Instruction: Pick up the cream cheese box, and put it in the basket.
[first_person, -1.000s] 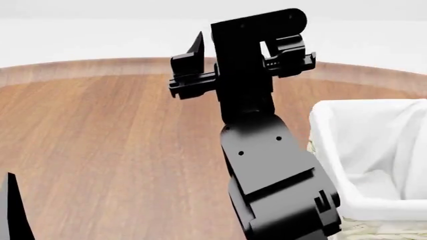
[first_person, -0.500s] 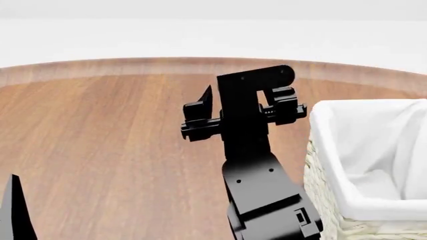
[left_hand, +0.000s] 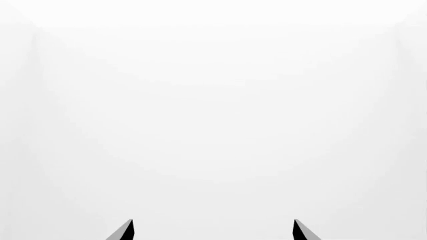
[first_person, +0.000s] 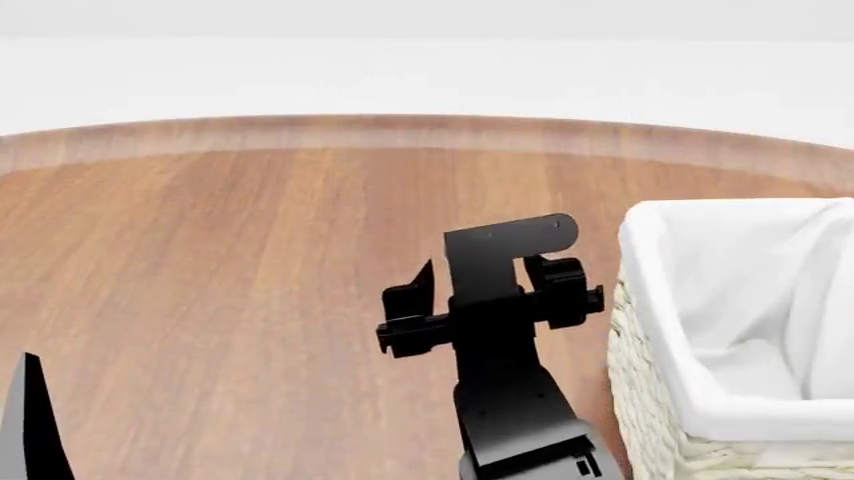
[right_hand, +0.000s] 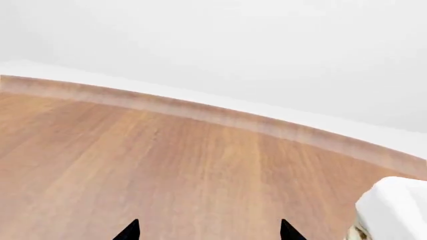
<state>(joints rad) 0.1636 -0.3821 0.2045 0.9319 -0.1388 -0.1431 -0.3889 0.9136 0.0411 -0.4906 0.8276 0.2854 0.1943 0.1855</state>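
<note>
Since a second ago your right arm has dropped steadily in the head view: its end effector sat at the top centre of the frame against the white background, and now sits lower, at centre right, over the wood.

Head view: right end effector (first_person: 487, 295) stands black and upright just left of the basket (first_person: 650, 300), apart from it as far as you can tell. Its fingers point away from the camera, so from here you cannot tell how far apart they stand. The basket fills the right edge of the frame, cream wicker below, white cloth liner (first_person: 761, 290) folded over the rim; the part of its inside that shows holds only cloth. The wooden surface (first_person: 227, 280) runs across the middle of the frame with a curved far edge. At the lower left corner, a black sliver of the left end effector (first_person: 30, 425) pokes in.

Left wrist view: two dark fingertips (left_hand: 125, 231) at the bottom edge, well spread, left end effector (left_hand: 212, 231) gripping nothing. Everything beyond them is plain white.

Right wrist view: two black fingertips (right_hand: 130, 231) at the bottom edge, set wide apart, nothing between them. Brown wood lies ahead to its curved rim, white beyond. A corner of the basket's white liner shows at the lower right.

Cream cheese box: not seen in any of the three views, so you cannot place it.
</note>
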